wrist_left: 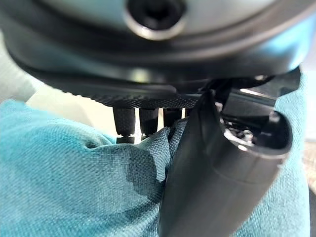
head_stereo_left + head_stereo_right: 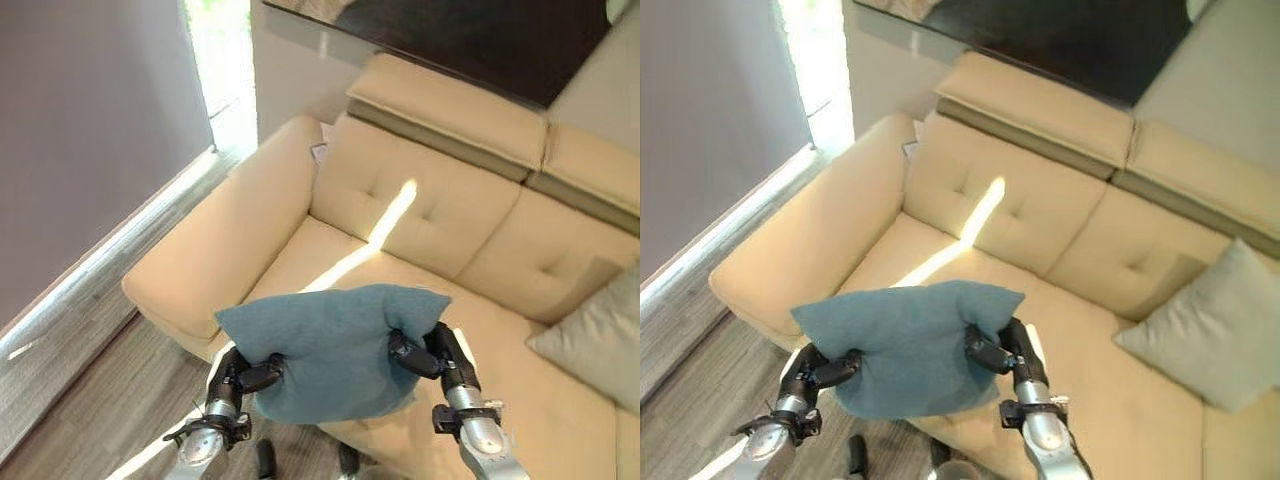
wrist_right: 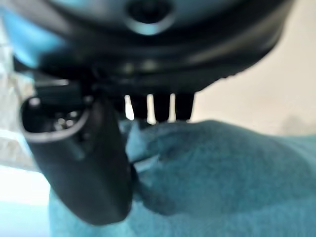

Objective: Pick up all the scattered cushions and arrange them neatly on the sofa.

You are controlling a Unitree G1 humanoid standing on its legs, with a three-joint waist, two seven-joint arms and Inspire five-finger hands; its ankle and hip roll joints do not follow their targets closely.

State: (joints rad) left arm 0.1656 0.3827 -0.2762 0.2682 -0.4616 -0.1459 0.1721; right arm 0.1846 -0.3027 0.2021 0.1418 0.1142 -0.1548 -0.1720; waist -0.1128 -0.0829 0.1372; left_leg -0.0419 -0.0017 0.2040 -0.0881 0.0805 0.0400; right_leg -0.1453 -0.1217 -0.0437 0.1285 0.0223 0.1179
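Observation:
A teal cushion point(image 2: 335, 345) hangs in the air over the front edge of the beige sofa point(image 2: 430, 200), held between both hands. My left hand point(image 2: 250, 375) pinches its left side, thumb on top and fingers underneath. My right hand point(image 2: 425, 355) pinches its right side the same way. In the left wrist view the thumb point(image 1: 212, 168) presses into the teal fabric point(image 1: 74, 177). The right wrist view has the thumb point(image 3: 89, 163) pressed into the cushion point(image 3: 222, 177) too. A grey cushion point(image 2: 1205, 335) leans on the sofa's right seat against the backrest.
The sofa's left armrest point(image 2: 220, 240) is close to my left arm. A grey wall point(image 2: 80, 130) and a bright doorway point(image 2: 225, 70) lie to the left, with wood floor point(image 2: 90, 400) below. The left seat point(image 2: 330, 255) is bare, with a streak of sunlight.

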